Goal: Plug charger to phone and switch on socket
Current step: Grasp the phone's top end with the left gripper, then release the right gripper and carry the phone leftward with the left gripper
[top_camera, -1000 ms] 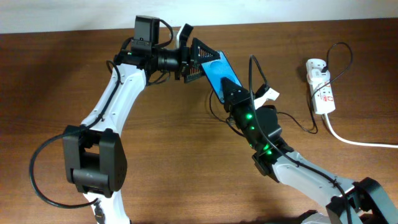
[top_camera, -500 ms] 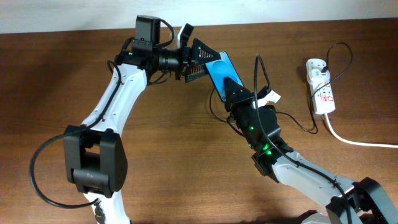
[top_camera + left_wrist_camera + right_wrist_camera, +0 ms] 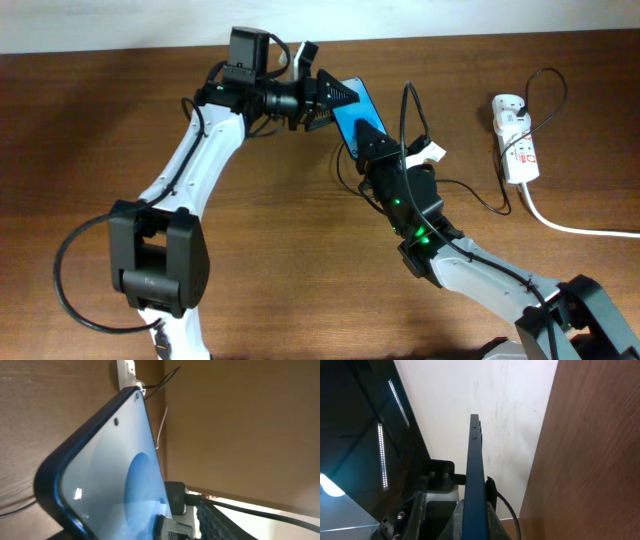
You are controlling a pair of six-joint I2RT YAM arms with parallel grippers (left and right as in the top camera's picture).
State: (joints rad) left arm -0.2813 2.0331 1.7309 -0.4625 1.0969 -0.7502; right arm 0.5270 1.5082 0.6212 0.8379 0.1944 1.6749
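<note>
The phone [image 3: 347,112], black-framed with a light blue screen, is held above the table between both arms. My right gripper [image 3: 368,140] is shut on its lower end; in the right wrist view [image 3: 475,525] the phone [image 3: 475,470] stands edge-on between the fingers. My left gripper [image 3: 325,100] is at the phone's other end. In the left wrist view the screen [image 3: 110,475] fills much of the left half of the frame, and a black plug [image 3: 175,500] of the charger [image 3: 470,195] sits at the phone's edge near my fingers [image 3: 170,530]. The left jaws are about half open; I cannot tell whether they are moving. The socket [image 3: 515,138] lies far right.
A thick white cord [image 3: 570,225] runs from the socket off the right edge. A white tag [image 3: 430,153] hangs on the black cable beside the right arm. The wall edge runs along the table's back. The socket also shows in the left wrist view [image 3: 126,370].
The left arm has shifted slightly to the right, toward the phone. The right gripper and the phone have hardly moved.
</note>
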